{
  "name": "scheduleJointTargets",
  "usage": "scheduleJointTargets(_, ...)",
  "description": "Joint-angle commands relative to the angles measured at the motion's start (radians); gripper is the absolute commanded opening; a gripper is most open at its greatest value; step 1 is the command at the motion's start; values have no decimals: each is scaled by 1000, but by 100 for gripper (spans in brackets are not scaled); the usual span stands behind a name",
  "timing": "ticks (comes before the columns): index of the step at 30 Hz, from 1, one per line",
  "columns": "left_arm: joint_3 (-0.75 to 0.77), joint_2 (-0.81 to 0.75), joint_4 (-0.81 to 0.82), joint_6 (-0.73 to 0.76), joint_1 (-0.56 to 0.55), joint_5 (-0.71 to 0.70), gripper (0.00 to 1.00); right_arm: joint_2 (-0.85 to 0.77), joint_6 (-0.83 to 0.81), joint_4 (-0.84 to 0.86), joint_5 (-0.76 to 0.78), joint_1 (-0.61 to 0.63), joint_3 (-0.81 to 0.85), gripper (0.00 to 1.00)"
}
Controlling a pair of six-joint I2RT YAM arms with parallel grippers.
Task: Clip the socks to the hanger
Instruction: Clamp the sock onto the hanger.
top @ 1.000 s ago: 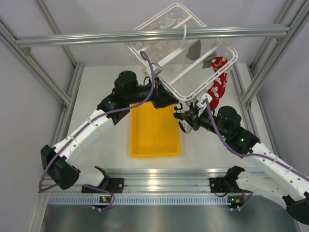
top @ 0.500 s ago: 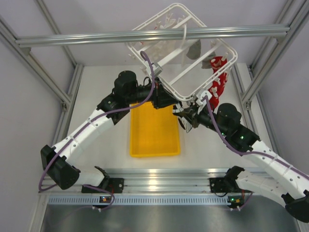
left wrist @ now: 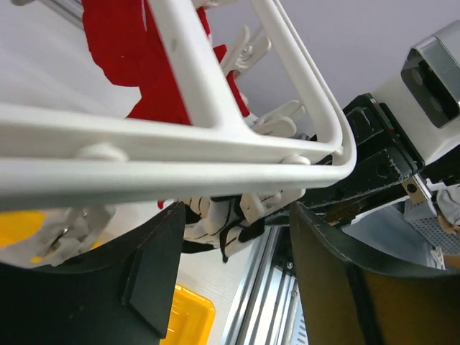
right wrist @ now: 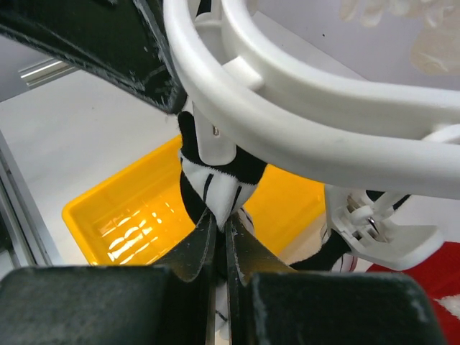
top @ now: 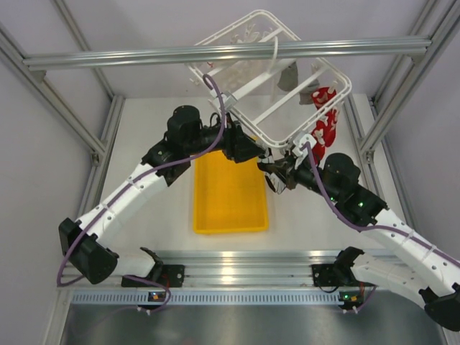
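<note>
The left tool [top: 246, 147] has just let go. Its fingers [left wrist: 154, 284], close together a moment ago, now stand well apart, and the arm has drawn back a little toward its own side. The near corner of the hanger [left wrist: 165, 147], which sat against the tool, now hangs just above it. In the left wrist view the white frame runs across just over the spread fingers. A clip [left wrist: 262, 205] and the striped sock [left wrist: 215, 226] hang in the gap between them, touched by neither finger as far as can be seen. I read this as the tool releasing a clip it had been pinching open, so the clip should now have sprung shut on the sock's upper end. Whether it bites firmly cannot be told, since its mouth is partly hidden. Below both tools the yellow tray [top: 205, 215] lies on the desk [top: 144, 129]. Further right, the right tool [top: 279, 172] has not changed: its fingers are pressed together on the striped sock, with the clip just above its fingertips. Beyond this tool, along the hanger's far right edge, red socks [top: 325, 129] hang already clipped. If the clip holds, the right tool's next move is probably to open and drop away, leaving this sock hung.
</note>
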Motion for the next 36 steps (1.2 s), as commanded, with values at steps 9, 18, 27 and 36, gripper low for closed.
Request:
scheduleJointTargets(9,-209,-280,156,-165,184,36,81,-30,-18,25,32,-58,-2,0)
scheduleJointTargets(18,-320,-490,-53,-137,226,-132,98,-122,-57,-99,90,-147,-3,0)
scheduleJointTargets(27,-143,-334,-508,-10,296,-368,98,-185,-74,-217,144,-301,26,0)
scheduleJointTargets(36,-38,-229,-719,207,333,-451,98,-234,-45,-312,97,-471,50,60)
